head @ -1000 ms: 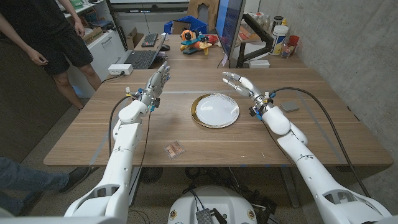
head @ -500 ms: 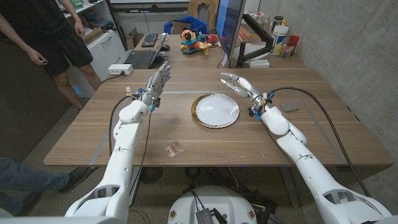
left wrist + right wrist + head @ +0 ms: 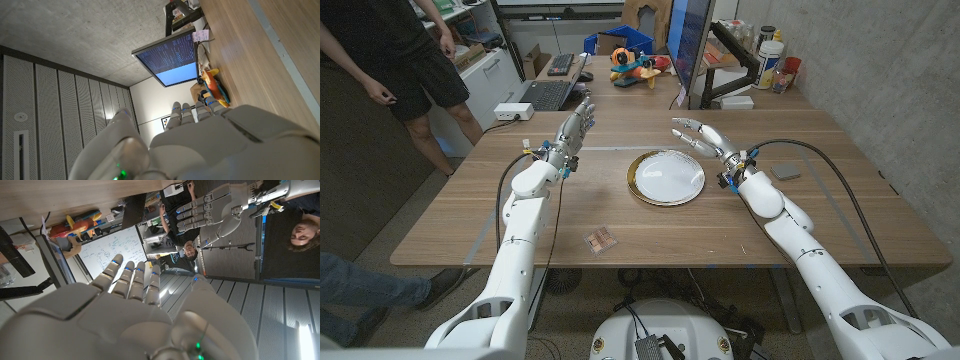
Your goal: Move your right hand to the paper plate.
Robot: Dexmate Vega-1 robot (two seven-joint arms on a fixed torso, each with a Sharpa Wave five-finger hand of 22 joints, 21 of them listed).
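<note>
Paper plate (image 3: 666, 178): round, white centre with gold rim, empty, lies flat on the wooden table (image 3: 650, 220) near its middle.

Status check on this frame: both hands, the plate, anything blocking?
Right robot hand open, raised by the paper plate's far right rim. Left robot hand open, off to the plate's left. Nothing between right hand and plate.

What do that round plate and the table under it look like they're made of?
The plate looks like paper or thin card: glossy white centre, flat and thin, with a shiny gold-coloured rim, probably a printed or foil band. The table looks like wood or wood-look laminate: brown with long straight grain lines and a dull, smooth finish. Which of the two, the picture leaves open.
</note>
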